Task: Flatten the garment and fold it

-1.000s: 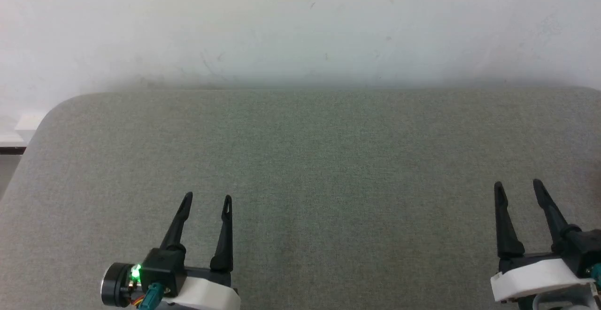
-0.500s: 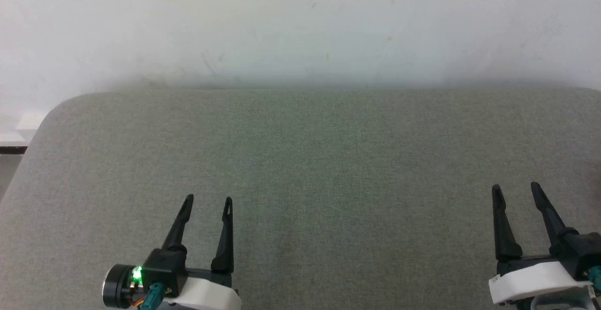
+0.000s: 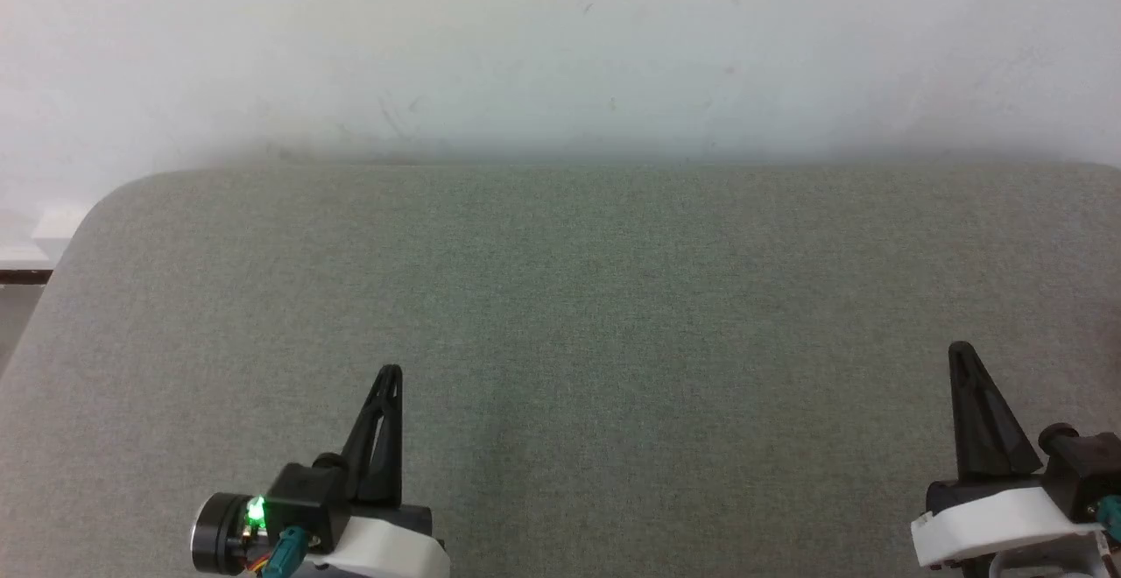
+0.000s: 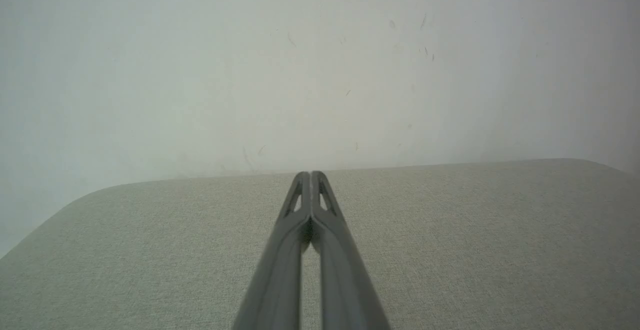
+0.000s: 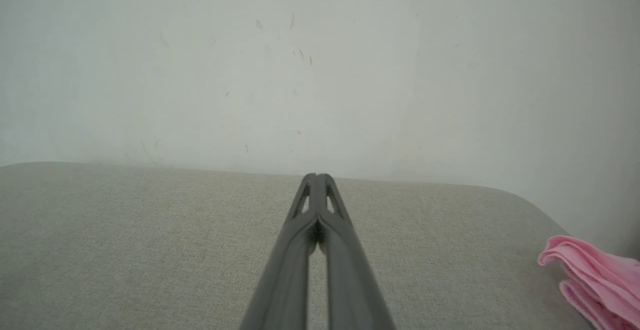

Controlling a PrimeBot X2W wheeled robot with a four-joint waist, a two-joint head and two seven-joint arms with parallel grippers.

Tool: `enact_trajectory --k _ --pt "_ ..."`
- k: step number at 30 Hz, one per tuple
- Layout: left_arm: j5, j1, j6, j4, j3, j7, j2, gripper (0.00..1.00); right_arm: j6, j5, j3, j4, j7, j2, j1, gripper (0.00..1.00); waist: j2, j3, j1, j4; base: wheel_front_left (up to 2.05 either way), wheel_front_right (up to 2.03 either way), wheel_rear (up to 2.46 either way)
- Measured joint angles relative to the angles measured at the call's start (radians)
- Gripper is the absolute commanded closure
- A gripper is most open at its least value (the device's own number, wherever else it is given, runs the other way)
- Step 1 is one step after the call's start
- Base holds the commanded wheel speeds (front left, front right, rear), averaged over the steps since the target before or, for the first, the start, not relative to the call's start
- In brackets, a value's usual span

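Two grippers are in view, each with two long dark fingers. The left gripper (image 3: 391, 373) has its two fingers pressed together along their tips, with nothing between them; the left wrist view shows the same closed pair (image 4: 311, 174) meeting at the tip. The right gripper (image 3: 961, 349) is likewise pressed together and empty, and its own wrist view confirms it (image 5: 315, 175). Both hang over one grey fabric-covered surface (image 3: 613, 298), fingers pointing toward one pale wall (image 3: 560, 52) beyond its far edge. One green light (image 3: 255, 511) glows on the body behind the left gripper's fingers.

There is one garment (image 5: 595, 275), a single piece of pink cloth bunched in soft folds. It lies on the surface off to the right of the right gripper's fingers, apart from them and near the surface's rounded corner, cut off by the edge of the right wrist view. It is touched by neither gripper.
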Motion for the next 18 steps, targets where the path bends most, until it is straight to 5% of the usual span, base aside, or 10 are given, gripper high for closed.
enact_trajectory --k 18 --pt "0.002 -0.001 0.0 -0.001 0.014 0.036 -0.001 1.0 0.0 -0.001 0.016 -0.002 0.035 0.0 -0.001 1.0 0.0 -0.001 0.0 0.004 0.0 0.0 0.0"
